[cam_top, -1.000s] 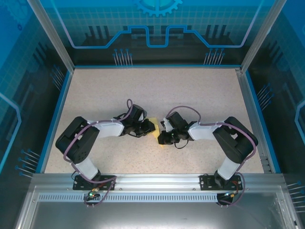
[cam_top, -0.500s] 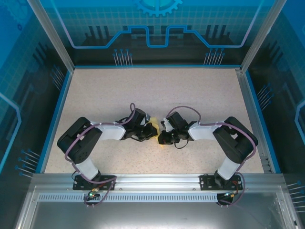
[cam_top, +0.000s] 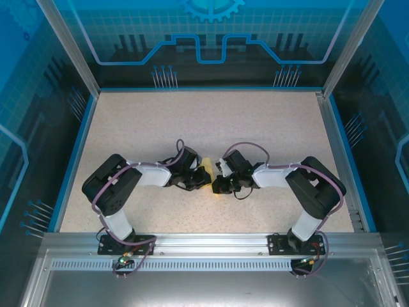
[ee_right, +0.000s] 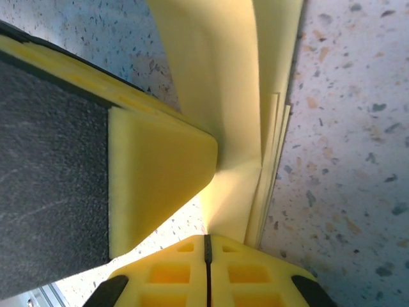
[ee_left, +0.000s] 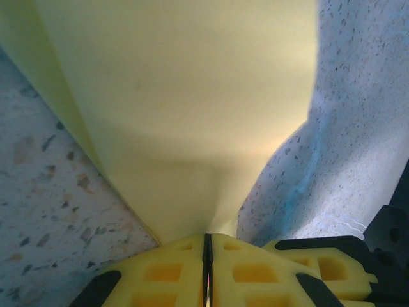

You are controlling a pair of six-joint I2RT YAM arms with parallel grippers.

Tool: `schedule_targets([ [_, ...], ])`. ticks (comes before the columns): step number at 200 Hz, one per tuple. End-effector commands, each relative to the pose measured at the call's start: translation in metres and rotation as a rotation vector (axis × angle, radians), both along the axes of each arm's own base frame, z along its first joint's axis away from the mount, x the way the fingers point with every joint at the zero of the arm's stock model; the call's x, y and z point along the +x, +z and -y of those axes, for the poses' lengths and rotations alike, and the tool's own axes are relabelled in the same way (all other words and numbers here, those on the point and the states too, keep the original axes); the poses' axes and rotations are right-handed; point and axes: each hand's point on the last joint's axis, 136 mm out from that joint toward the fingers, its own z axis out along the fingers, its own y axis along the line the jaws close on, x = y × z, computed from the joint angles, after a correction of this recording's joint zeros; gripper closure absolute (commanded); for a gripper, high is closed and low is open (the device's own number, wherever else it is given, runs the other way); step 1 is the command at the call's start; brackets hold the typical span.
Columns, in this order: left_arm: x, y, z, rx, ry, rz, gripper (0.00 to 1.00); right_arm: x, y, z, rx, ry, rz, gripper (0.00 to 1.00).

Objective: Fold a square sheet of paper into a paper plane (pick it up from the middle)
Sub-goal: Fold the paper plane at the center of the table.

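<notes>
The pale-yellow sheet of paper [cam_top: 206, 167] sits between both gripper heads at the table's middle, mostly covered by them. In the left wrist view the paper [ee_left: 192, 96] rises as a broad curved flap off the table and narrows into my left gripper [ee_left: 206, 240], whose jaws are shut on its edge. In the right wrist view the paper [ee_right: 223, 96] shows several folded layers standing on edge. My right gripper [ee_right: 206, 240] is shut on its lower end. The left gripper's yellow finger [ee_right: 153, 173] presses against the paper from the left. From above, the left gripper [cam_top: 204, 176] and right gripper [cam_top: 217, 183] nearly touch.
The speckled beige table [cam_top: 211, 121] is bounded by a blue rim [cam_top: 77, 147] and clear enclosure walls. A metal rail [cam_top: 211, 243] with both arm bases runs along the near edge. Purple cables loop over both arms.
The left arm has moved slightly towards the near edge, bringing its gripper closer to the right one, and the paper flap has shifted with it. The right arm has stayed put.
</notes>
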Motion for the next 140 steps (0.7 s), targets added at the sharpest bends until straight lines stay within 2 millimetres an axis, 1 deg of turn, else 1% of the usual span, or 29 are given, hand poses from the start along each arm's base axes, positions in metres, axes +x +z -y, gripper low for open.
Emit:
schedule_targets([
  [1, 0.009, -0.011, -0.018, 0.125, 0.020, 0.023, 0.87, -0.034, -0.037, 0.035, -0.187, 0.017, -0.121, 0.94],
  [33, 0.021, -0.016, -0.029, 0.148, 0.020, 0.020, 0.87, -0.042, -0.045, 0.046, -0.229, 0.025, -0.136, 0.93],
  [70, 0.037, -0.022, -0.040, 0.158, -0.005, 0.019, 0.87, -0.048, -0.048, 0.049, -0.239, 0.029, -0.147, 0.93],
  [100, 0.053, -0.017, -0.052, 0.166, -0.013, 0.047, 0.87, -0.049, -0.049, 0.050, -0.243, 0.029, -0.150, 0.94],
  [140, 0.069, -0.014, -0.066, 0.169, -0.015, 0.060, 0.87, -0.050, -0.051, 0.051, -0.246, 0.030, -0.155, 0.94],
])
